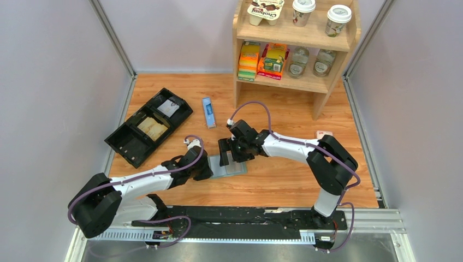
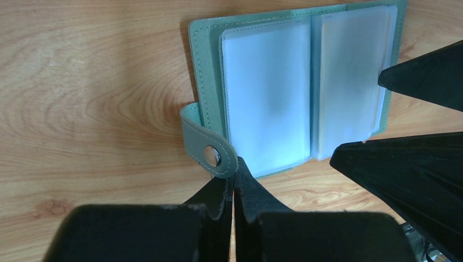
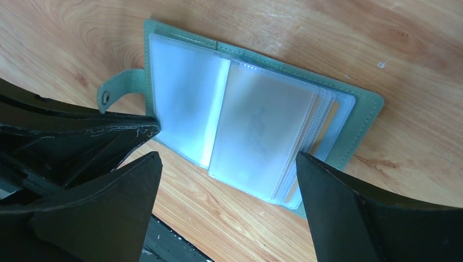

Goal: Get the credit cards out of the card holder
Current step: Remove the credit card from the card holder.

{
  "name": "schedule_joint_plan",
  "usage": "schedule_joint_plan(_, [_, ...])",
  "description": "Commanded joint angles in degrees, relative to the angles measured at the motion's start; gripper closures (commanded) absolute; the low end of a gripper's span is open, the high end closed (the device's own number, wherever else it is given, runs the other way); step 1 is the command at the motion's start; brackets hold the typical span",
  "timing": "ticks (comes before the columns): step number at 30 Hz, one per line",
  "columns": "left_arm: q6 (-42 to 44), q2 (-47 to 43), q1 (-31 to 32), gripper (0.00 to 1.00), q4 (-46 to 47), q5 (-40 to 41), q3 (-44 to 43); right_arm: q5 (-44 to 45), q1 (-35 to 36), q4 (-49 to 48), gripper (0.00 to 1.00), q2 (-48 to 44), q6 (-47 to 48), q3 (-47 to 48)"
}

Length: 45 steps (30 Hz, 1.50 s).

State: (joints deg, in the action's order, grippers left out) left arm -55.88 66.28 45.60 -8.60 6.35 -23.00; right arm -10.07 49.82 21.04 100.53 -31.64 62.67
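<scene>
1. Fingers: my left fingers (image 2: 233, 183) clenched empty beside the snap strap (image 2: 210, 150); my right fingers (image 3: 226, 158) released wide above the card holder (image 3: 180, 93).
2. It lies open by the counter's (image 1: 284, 180) near edge; the credit cards (image 3: 326, 120) peek from its right-hand pages, nearer my right fingers.

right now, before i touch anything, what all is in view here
card holder: one, sage green, open flat, table centre
credit cards: a few, tan, in the card holder
tray: one, black, left rear
box: one, blue, narrow, right of tray
shelf: one, wooden, rear, holding cups, jars, packets
small item: one, pinkish, far right; unclear
table: one, wooden
left gripper: one, black, shut, at holder's snap strap
right gripper: one, black, open, astride holder's pages
</scene>
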Motion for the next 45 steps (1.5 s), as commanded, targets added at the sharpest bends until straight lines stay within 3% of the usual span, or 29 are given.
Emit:
schedule_joint_plan(1, [-1.6,1.92,0.8,1.0,1.48,-2.92,2.0,-3.46,0.36,-3.28,0.03,-0.24,0.61,1.57])
schedule_joint_plan(11, [-1.78,2.1,0.89,1.0,2.01,-3.27,2.09,-10.23,0.45,-5.3,0.03,-1.65,0.0,2.28])
schedule_joint_plan(22, [-3.36,-1.06,0.89,1.0,0.87,-2.49,3.23,-10.15,0.45,-5.57,0.02,-1.39,0.0,2.01])
schedule_joint_plan(26, [-5.64,-8.7,0.89,0.96,-4.66,0.4,4.81,-9.01,0.36,-4.69,0.02,-2.79,1.05,2.27])
schedule_joint_plan(31, [-7.49,-24.43,0.89,0.73,-14.05,3.67,6.04,-6.55,0.1,-2.67,0.02,-4.9,2.98,2.45])
schedule_joint_plan(36, [-8.02,-35.06,0.89,0.68,-17.33,5.52,4.99,-5.49,-1.13,-2.32,0.06,-6.22,3.86,0.96])
schedule_joint_plan(41, [-6.53,-31.49,0.89,0.66,-5.67,2.1,2.88,-5.23,-2.36,-2.67,0.15,-5.87,3.78,-0.36])
schedule_joint_plan(45, [-2.93,-18.49,0.89,0.65,1.39,-2.03,-1.86,-4.0,-2.8,-2.76,0.27,-5.26,3.25,-0.8])
